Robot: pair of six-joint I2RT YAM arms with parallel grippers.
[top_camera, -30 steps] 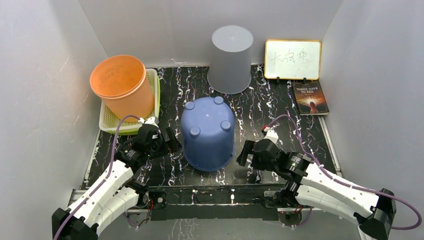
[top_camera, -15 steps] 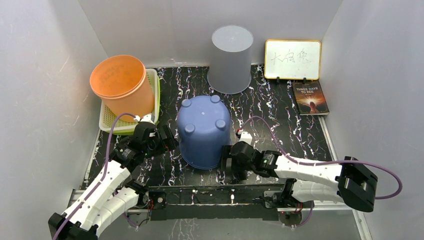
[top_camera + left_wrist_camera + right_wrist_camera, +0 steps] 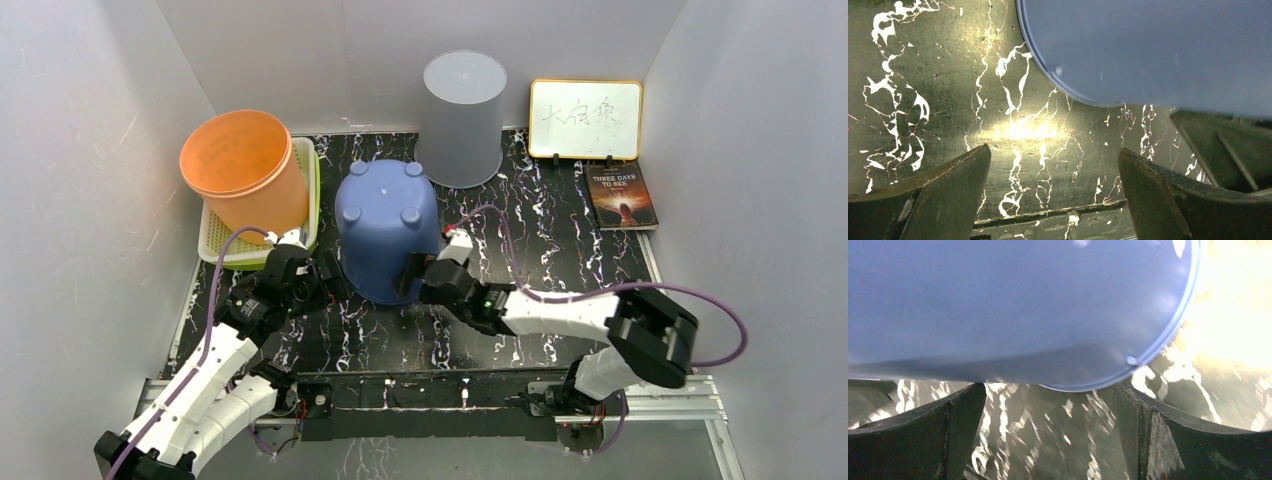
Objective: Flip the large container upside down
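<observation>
The large blue container (image 3: 385,230) stands mouth down on the black marbled table, its footed base facing up. My left gripper (image 3: 332,277) is open and empty beside its lower left wall. My right gripper (image 3: 412,276) is open and empty against its lower right wall. In the left wrist view the container's rim and wall (image 3: 1158,50) fill the top right, beyond the open left gripper (image 3: 1055,170). In the right wrist view the wall (image 3: 1013,305) looms just above the open right gripper (image 3: 1048,410), with the rim between the jaws' line.
An orange container (image 3: 245,170) stands on a yellow-green tray (image 3: 311,175) at back left, close to the blue one. A grey inverted container (image 3: 462,115) stands at the back centre. A whiteboard (image 3: 585,118) and a book (image 3: 621,195) are at back right. Grey walls enclose the table.
My right arm has swung left and forward against the blue container, which has slid toward the back left, near the orange one. My left gripper has barely moved.
</observation>
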